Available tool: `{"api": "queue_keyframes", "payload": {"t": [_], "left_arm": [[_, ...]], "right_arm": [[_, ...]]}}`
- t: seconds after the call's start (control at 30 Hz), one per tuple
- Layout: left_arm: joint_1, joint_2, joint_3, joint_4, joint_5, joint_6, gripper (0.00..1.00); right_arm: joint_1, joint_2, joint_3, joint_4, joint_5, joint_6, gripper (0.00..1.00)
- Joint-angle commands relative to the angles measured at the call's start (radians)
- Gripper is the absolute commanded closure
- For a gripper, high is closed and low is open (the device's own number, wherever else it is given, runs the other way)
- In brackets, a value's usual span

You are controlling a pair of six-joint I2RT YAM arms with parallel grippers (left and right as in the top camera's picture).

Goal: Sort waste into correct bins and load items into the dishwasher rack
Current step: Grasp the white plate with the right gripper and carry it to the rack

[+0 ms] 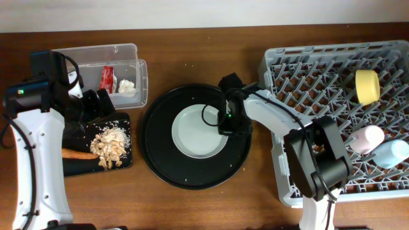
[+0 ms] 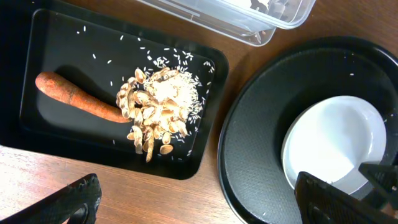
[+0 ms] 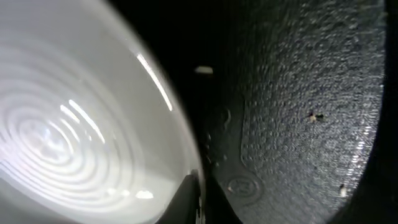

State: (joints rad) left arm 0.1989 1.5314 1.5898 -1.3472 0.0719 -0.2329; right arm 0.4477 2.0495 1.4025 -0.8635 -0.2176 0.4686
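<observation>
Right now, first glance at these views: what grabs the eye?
The big grey rack on the right dominates, with a yellow bowl, pink cup and blue cup in it. At centre, a pale plate sits on a round black tray, the right gripper at its right edge. On the left, a carrot and food scraps lie on a flat black tray.

- I see the plate (image 3: 74,124) as smooth and glossy, its fine concentric rings catching bright highlights.
- The round tray (image 3: 298,112) looks matt black to me, with a pebbled, grainy surface.
- The clear tub (image 1: 139,76) reads as smooth transparent plastic.
- The flat black tray (image 2: 50,37) is smooth with a faint sheen.
- The rack (image 1: 307,70) looks like matt light-grey plastic.
- The table (image 1: 192,45) shows brown wood grain.
</observation>
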Motion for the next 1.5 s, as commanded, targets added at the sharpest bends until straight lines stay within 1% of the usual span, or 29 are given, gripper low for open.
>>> {"api": "queue_keyframes", "payload": {"t": [0.0, 0.07, 0.13, 0.2, 0.23, 0.27, 0.33, 0.37, 0.43, 0.5, 0.67, 0.73, 0.9, 1.0, 1.03, 1.1, 1.13, 1.23, 1.27, 1.33, 1.37, 1.4, 1.43, 1.47], "left_arm": [[0.004, -0.011, 0.001, -0.001, 0.011, -0.006, 0.01], [0.004, -0.011, 0.002, -0.001, 0.011, -0.006, 0.01], [0.004, -0.011, 0.002, 0.000, 0.011, -0.006, 0.01], [0.004, -0.011, 0.002, 0.000, 0.011, -0.006, 0.01], [0.004, -0.011, 0.002, 0.000, 0.011, -0.006, 0.01], [0.004, -0.011, 0.002, 0.000, 0.011, -0.006, 0.01], [0.004, -0.011, 0.001, 0.000, 0.011, -0.006, 0.01], [0.004, -0.011, 0.001, 0.000, 0.011, -0.006, 0.01], [0.004, -0.011, 0.001, 0.000, 0.011, -0.006, 0.01], [0.004, -0.011, 0.002, 0.000, 0.011, -0.006, 0.01], [0.004, -0.011, 0.002, 0.000, 0.018, -0.006, 0.01], [0.004, -0.011, 0.001, 0.000, 0.019, -0.006, 0.01], [0.004, -0.011, 0.002, 0.000, 0.019, -0.006, 0.01], [0.004, -0.011, 0.001, 0.000, 0.018, -0.006, 0.01], [0.004, -0.011, 0.002, 0.000, 0.018, -0.006, 0.01], [0.004, -0.011, 0.002, 0.000, 0.018, -0.006, 0.01], [0.004, -0.011, 0.002, 0.000, 0.018, -0.006, 0.01], [0.004, -0.011, 0.001, 0.000, 0.018, -0.006, 0.01], [0.004, -0.011, 0.002, 0.001, 0.018, -0.006, 0.01], [0.004, -0.011, 0.002, 0.006, 0.018, -0.006, 0.01], [0.004, -0.011, 0.002, 0.011, 0.019, -0.006, 0.01], [-0.003, -0.011, 0.002, 0.029, 0.018, -0.005, 0.01], [-0.046, -0.011, 0.002, 0.075, 0.023, 0.047, 0.01], [-0.127, -0.007, 0.002, 0.128, 0.021, 0.116, 0.01]], "right_arm": [[-0.006, 0.015, 0.012, -0.019, 0.050, 0.023, 0.96], [-0.053, -0.056, 0.061, -0.087, 0.148, 0.006, 0.96], [-0.124, -0.197, 0.142, -0.156, 0.285, -0.086, 0.96], [-0.180, -0.315, 0.172, -0.160, 0.444, -0.154, 0.96], [-0.224, -0.400, 0.174, -0.120, 0.668, -0.261, 0.96], [-0.253, -0.429, 0.174, -0.101, 0.809, -0.309, 0.96], [-0.314, -0.442, 0.174, -0.076, 1.115, -0.315, 0.96], [-0.345, -0.439, 0.174, -0.043, 1.233, -0.315, 0.96], [-0.391, -0.437, 0.173, 0.017, 1.324, -0.315, 0.96], [-0.439, -0.409, 0.169, 0.031, 1.302, -0.315, 0.96], [-0.405, -0.263, 0.139, -0.037, 1.208, -0.278, 0.96], [-0.377, -0.256, 0.138, -0.046, 1.168, -0.269, 0.96], [-0.314, -0.256, 0.138, -0.110, 1.146, -0.270, 0.96], [-0.243, -0.256, 0.138, -0.167, 1.010, -0.269, 0.95], [-0.234, -0.256, 0.138, -0.181, 0.979, -0.269, 0.92], [-0.232, -0.257, 0.138, -0.237, 0.874, -0.270, 0.92], [-0.232, -0.266, 0.138, -0.251, 0.845, -0.270, 0.91], [-0.232, -0.344, 0.140, -0.251, 0.751, -0.270, 0.56], [-0.232, -0.404, 0.141, -0.251, 0.708, -0.270, 0.39], [-0.232, -0.467, 0.141, -0.253, 0.620, -0.270, 0.24], [-0.232, -0.509, 0.141, -0.248, 0.510, -0.270, 0.07], [-0.232, -0.530, 0.141, -0.237, 0.368, -0.271, 0.02], [-0.232, -0.532, 0.141, -0.216, 0.185, -0.318, 0.02], [-0.233, -0.528, 0.141, -0.185, 0.077, -0.323, 0.02]]}}
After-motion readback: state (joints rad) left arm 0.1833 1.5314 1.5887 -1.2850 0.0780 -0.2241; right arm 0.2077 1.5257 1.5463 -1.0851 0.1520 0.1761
